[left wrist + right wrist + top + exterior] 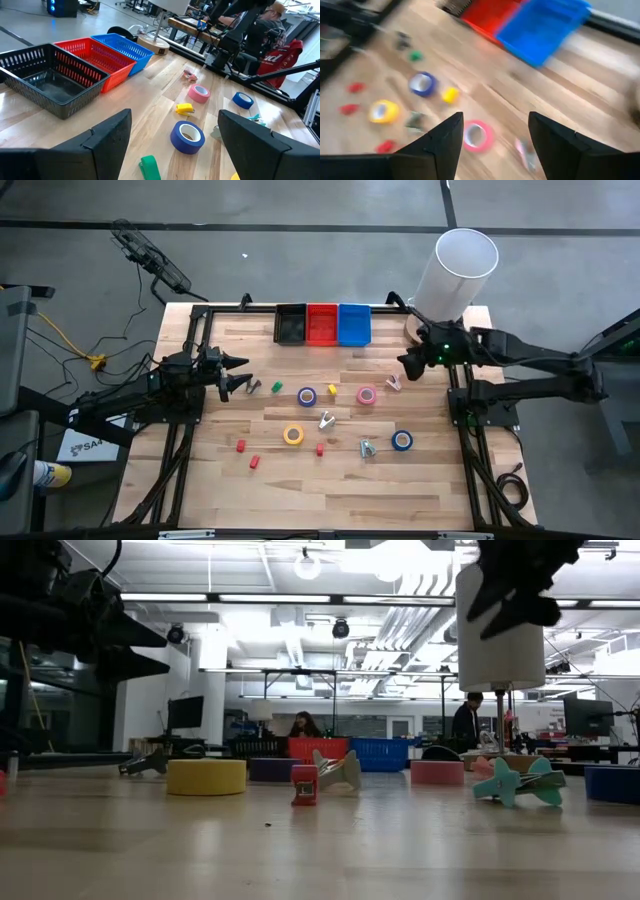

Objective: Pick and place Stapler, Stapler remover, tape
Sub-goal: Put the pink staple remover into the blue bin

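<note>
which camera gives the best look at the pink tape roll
The left wrist view: the pink tape roll lies sharp, its open centre visible. The high view shows it small, the low view edge-on, the right wrist view blurred.

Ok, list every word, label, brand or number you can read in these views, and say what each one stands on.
"SA": the start of dark lettering on a white sheet lying off the table on the left arm's side, seen in the high view; the rest cannot be read.
White lettering on the red garment of a person beyond the table, in the left wrist view: only "ud" can be read.
No other text is legible in any view.
</note>
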`<state>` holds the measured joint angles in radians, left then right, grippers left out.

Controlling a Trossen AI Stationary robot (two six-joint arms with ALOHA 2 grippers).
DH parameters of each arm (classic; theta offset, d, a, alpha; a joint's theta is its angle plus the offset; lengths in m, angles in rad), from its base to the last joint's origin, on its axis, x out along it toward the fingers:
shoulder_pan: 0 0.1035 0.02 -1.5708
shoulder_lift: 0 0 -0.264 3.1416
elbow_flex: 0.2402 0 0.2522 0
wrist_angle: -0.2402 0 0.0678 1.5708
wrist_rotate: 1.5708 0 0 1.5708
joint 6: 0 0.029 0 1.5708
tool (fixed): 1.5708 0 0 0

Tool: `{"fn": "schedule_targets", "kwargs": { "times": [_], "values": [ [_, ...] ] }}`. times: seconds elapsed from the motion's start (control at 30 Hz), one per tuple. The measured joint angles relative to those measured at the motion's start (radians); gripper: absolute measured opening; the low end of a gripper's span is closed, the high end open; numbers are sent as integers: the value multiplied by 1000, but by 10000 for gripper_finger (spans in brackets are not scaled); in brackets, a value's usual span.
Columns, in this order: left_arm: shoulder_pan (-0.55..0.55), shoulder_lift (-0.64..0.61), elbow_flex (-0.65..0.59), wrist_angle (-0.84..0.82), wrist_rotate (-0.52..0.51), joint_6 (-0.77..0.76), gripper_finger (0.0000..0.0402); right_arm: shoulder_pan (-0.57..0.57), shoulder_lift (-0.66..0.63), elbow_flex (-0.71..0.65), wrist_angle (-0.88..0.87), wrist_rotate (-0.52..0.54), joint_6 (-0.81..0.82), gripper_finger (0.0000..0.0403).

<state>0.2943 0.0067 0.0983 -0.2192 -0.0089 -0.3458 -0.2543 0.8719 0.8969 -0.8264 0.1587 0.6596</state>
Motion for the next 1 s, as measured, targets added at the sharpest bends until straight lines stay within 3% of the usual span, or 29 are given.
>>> {"fn": "schedule_targets", "kwargs": {
  "times": [0.17, 0.43, 0.57, 0.83, 1.0],
  "values": [
    [0, 0, 0, 0, 0, 0, 292, 0, 79, 2, -124, 21, 95, 216],
    [0, 0, 0, 0, 0, 0, 292, 0, 238, 2, -216, 3, 110, 217],
    [0, 0, 0, 0, 0, 0, 292, 0, 319, 2, -219, -9, 103, 233],
    [0, 0, 0, 0, 0, 0, 292, 0, 448, -36, -187, -12, 104, 301],
    [0, 0, 0, 0, 0, 0, 292, 0, 506, -74, -81, -48, 8, 311]
  ]
}}
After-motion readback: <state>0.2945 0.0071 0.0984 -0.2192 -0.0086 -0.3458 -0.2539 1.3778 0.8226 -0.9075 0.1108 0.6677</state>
